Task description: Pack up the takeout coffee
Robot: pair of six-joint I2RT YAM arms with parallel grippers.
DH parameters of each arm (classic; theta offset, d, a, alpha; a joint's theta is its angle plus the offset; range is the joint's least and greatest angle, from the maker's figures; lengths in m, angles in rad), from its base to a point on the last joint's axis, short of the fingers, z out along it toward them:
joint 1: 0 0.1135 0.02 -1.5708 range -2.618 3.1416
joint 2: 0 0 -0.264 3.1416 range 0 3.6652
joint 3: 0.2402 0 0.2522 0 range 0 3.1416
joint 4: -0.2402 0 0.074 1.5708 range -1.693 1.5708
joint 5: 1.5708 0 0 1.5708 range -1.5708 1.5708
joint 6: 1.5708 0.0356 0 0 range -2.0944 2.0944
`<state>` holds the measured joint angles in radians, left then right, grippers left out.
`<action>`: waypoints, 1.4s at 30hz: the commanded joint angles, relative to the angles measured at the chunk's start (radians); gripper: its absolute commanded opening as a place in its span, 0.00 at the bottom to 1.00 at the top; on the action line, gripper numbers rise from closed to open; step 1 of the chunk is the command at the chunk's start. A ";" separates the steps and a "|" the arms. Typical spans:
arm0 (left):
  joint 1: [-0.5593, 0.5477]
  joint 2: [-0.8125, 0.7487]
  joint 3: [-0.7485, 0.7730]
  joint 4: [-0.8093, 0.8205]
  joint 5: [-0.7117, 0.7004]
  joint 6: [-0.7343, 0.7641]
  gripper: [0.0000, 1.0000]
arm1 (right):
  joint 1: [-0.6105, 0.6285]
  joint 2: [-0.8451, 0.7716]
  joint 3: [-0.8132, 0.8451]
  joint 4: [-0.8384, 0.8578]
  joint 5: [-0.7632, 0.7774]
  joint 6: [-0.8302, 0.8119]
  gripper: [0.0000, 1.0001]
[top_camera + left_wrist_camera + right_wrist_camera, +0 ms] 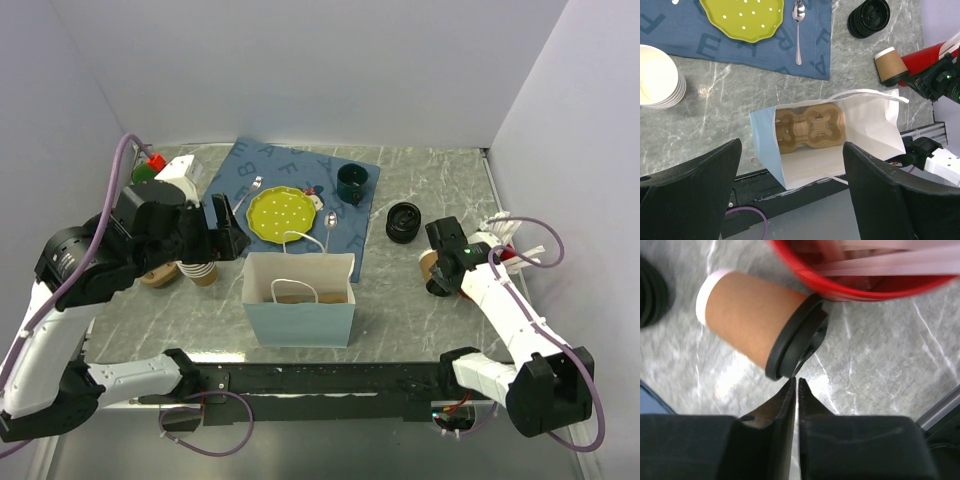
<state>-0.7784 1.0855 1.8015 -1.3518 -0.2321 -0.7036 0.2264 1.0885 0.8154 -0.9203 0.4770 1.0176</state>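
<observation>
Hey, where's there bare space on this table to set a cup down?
Bare marble sits between the paper bag and the tipped coffee cup, and at the back right behind the black lids. The placemat is crowded with plate, spoon and mug; the left side is bare in front of the cup stack.

Bag sat mid-bench, near the front edge, cup carrier inside it. Mat lay behind the bag; plate on the mat, spoon just right of the plate, mug near the mat's right end. Takeout coffee lay on its side right of the bag, just beside a tub. Cup stack stood left of the bag.
</observation>
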 commanded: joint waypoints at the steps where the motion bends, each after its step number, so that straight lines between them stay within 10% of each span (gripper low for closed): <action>1: 0.002 -0.036 -0.016 0.016 0.017 0.000 0.89 | 0.007 0.007 0.071 0.092 -0.040 -0.326 0.22; 12: 0.002 -0.078 -0.025 -0.006 0.010 0.029 0.91 | 0.008 0.008 0.137 0.084 -0.179 -0.936 0.79; 42: 0.002 -0.131 -0.042 0.092 0.028 0.009 0.97 | -0.094 0.537 0.426 0.029 -0.354 -1.137 0.84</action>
<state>-0.7784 0.9539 1.7756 -1.3182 -0.2138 -0.6804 0.1623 1.5978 1.1980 -0.8608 0.1471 -0.1051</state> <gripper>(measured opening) 0.969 0.839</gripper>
